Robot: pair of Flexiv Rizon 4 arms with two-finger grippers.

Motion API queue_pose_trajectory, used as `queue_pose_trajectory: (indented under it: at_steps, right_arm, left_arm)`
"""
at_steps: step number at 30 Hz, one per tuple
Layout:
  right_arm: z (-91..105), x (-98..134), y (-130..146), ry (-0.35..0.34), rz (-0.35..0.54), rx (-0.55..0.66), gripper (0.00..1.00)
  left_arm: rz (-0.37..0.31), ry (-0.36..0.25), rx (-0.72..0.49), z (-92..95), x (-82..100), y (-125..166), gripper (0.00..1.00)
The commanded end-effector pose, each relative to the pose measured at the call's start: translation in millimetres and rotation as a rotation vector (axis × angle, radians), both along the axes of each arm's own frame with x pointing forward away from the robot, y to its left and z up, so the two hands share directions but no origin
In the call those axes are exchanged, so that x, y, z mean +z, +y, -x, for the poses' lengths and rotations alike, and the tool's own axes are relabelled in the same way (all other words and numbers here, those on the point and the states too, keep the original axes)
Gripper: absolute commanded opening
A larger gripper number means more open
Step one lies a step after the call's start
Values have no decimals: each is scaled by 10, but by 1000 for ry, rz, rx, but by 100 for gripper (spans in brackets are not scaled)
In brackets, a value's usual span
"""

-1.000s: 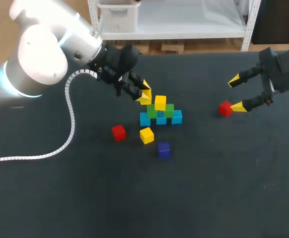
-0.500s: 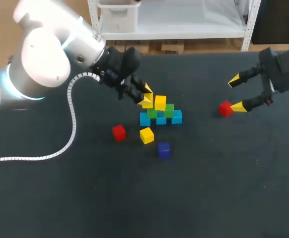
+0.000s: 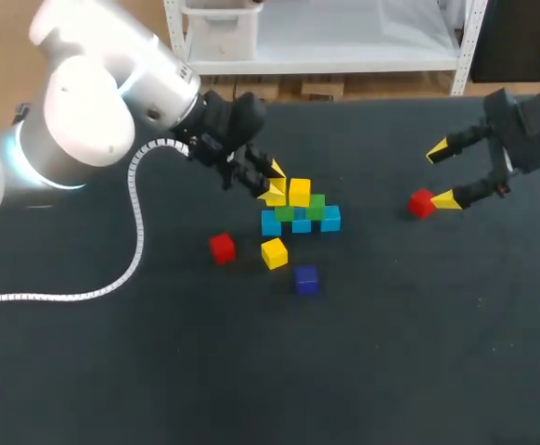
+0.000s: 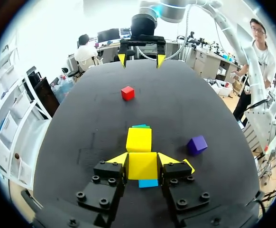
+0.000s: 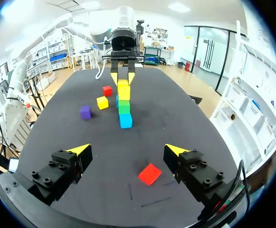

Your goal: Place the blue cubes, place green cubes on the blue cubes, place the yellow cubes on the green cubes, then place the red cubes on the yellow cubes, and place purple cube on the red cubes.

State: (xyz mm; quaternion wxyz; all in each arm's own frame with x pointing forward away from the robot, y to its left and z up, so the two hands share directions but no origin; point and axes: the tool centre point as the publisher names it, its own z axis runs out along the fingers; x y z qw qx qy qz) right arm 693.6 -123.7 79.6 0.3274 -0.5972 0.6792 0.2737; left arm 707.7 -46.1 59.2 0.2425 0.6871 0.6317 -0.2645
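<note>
Left wrist view: left gripper point(image 4: 142, 160) clamped on a yellow cube point(image 4: 142, 167) at the stack.
Both fingers press that cube's sides, and a blue cube point(image 4: 148, 183) shows beneath it. Just ahead, a second yellow cube point(image 4: 138, 139) sits on the green cubes point(image 3: 315, 206). A purple cube point(image 4: 197, 144) lies off to one side. Farther out, a red cube point(image 4: 127, 92) rests on the table point(image 4: 81, 133) before the right gripper point(image 4: 141, 60), whose fingers stand wide apart, holding nothing.

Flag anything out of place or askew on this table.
Nothing looks damaged or toppled. One red cube lies far from the stack, near the right gripper, and sits turned at an angle to the stacked cubes.
</note>
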Motion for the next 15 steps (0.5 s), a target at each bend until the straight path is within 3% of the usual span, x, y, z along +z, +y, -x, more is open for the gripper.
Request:
queue_pose_trajectory:
  at_steps: [1,15]
  right_arm:
    - [-5,-4,2,0,-1,1,100]
    - [-5,-4,2,0,-1,1,100]
  left_arm:
    - [-2,2,0,-22,-26,-24,0]
    - [-2,-1,-9,-63,-32,-64,0]
